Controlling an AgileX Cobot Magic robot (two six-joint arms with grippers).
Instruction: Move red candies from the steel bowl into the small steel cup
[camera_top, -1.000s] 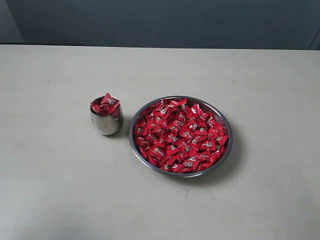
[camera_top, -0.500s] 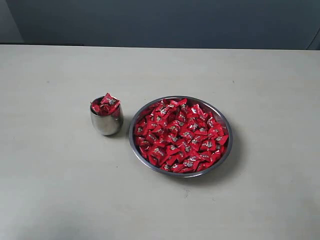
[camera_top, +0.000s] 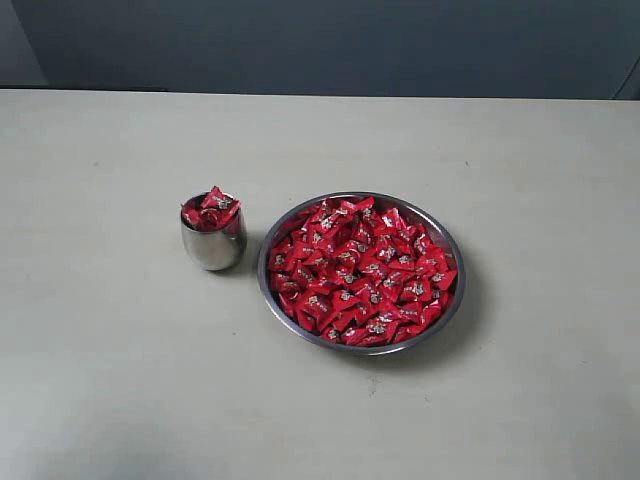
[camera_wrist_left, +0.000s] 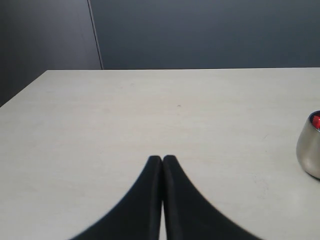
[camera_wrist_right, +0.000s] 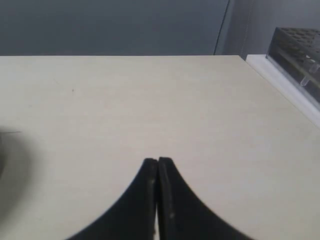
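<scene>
The steel bowl sits right of the table's middle, heaped with red candies. Just left of it stands the small steel cup, with several red candies piled above its rim. Neither arm shows in the exterior view. In the left wrist view my left gripper is shut with nothing in it, well above bare table, and the cup shows at the frame's edge. My right gripper is shut and holds nothing, over bare table too; the bowl's edge just shows at the left of that view.
The pale table reaches a dark wall at the back. In the right wrist view a dark perforated rack with a clear part stands past the table's edge.
</scene>
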